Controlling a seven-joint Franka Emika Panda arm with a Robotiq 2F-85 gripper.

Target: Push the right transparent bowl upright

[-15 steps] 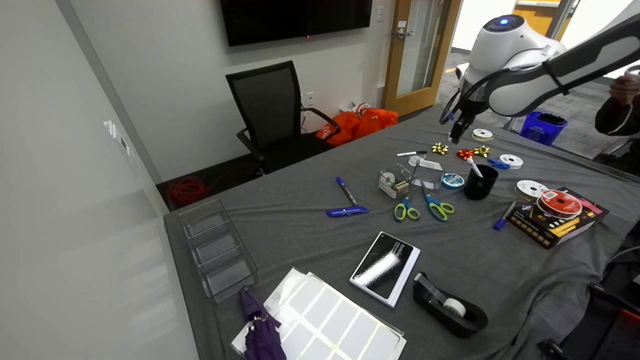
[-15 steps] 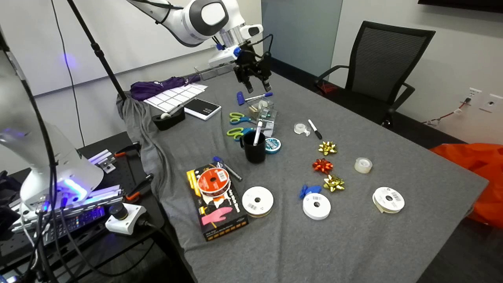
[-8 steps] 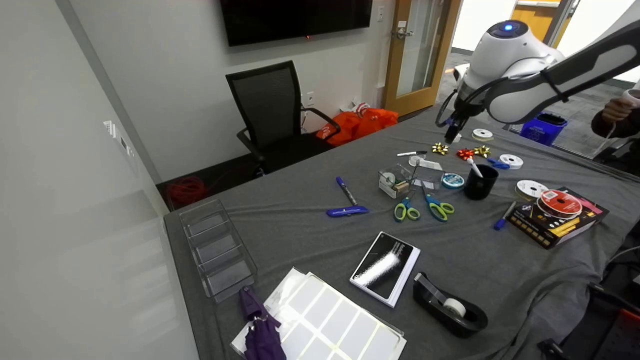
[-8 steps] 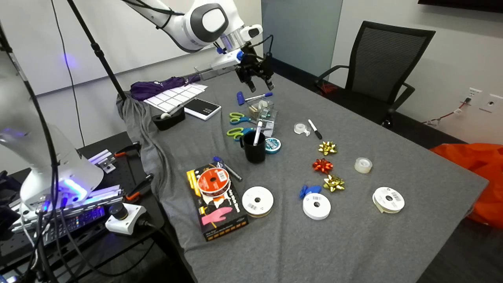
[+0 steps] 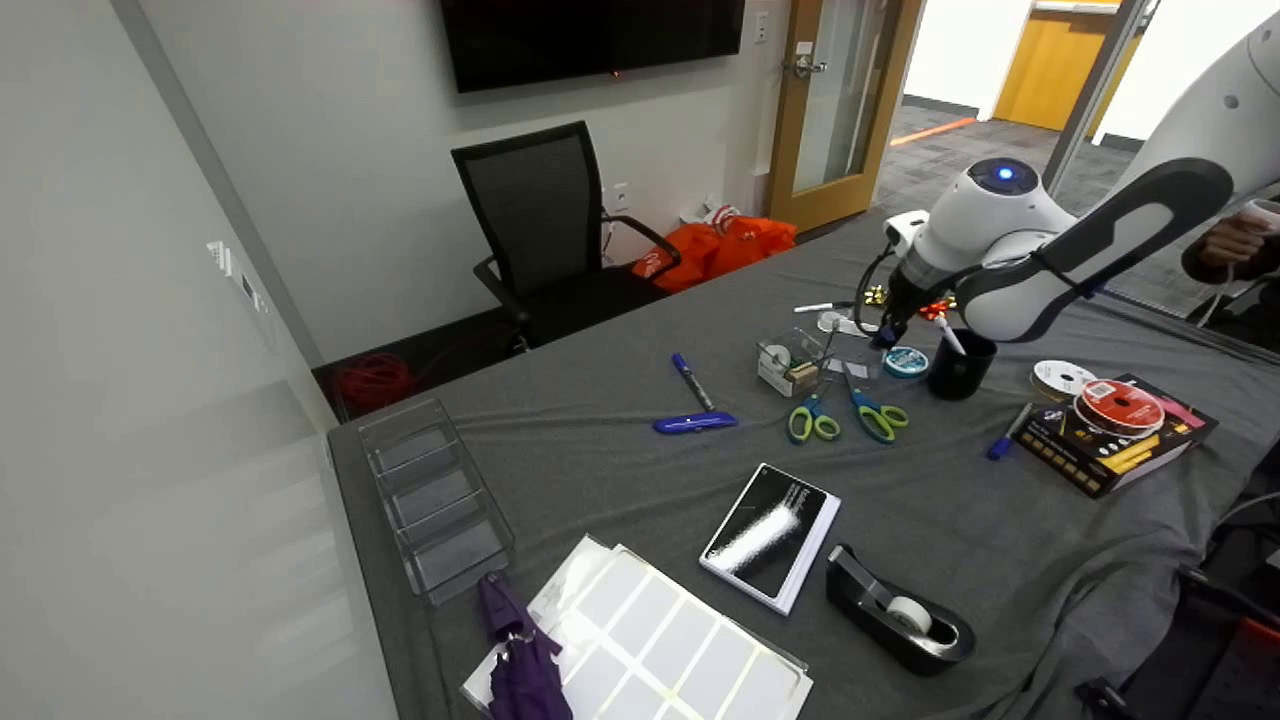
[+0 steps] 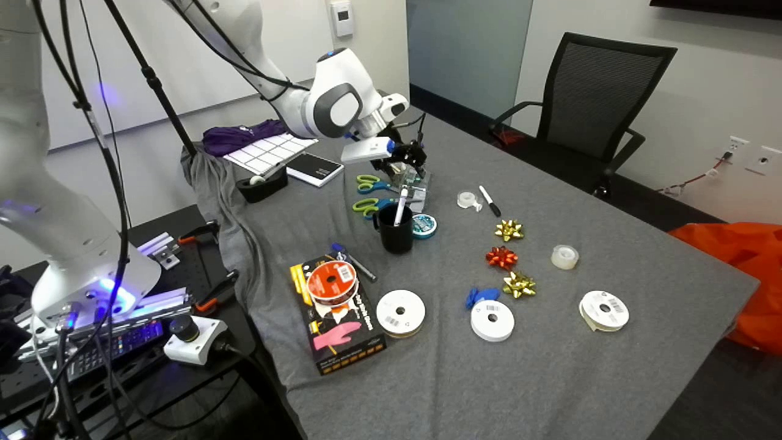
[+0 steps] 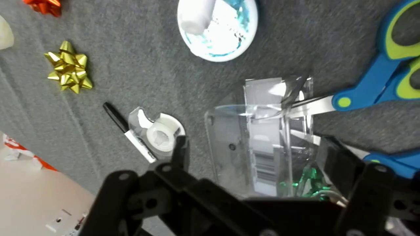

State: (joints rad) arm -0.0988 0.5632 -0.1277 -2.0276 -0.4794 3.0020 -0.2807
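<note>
The right transparent bowl looks like a clear box with a white label inside and lies on its side on the grey cloth; it shows in both exterior views (image 5: 853,352) (image 6: 420,194) and in the wrist view (image 7: 229,154). Beside it stands an upright clear box (image 5: 785,370) holding tape and small items; the wrist view shows only green bits of its contents (image 7: 315,183). My gripper (image 7: 257,147) is open, its fingers spread to either side of the tipped box. It is low over the boxes in both exterior views (image 5: 884,340) (image 6: 403,166). Contact cannot be told.
Two scissors (image 7: 364,82) reach their blades to the tipped box. A teal tin (image 5: 906,362) and a black mug (image 5: 962,366) with a marker stand close by. A tape roll (image 7: 160,134) and a black-capped marker (image 7: 129,132) lie near the left finger.
The arm has come down and carried my gripper from high above the table to just over the clear boxes. The gripper stays open. The objects on the table have not visibly moved.
</note>
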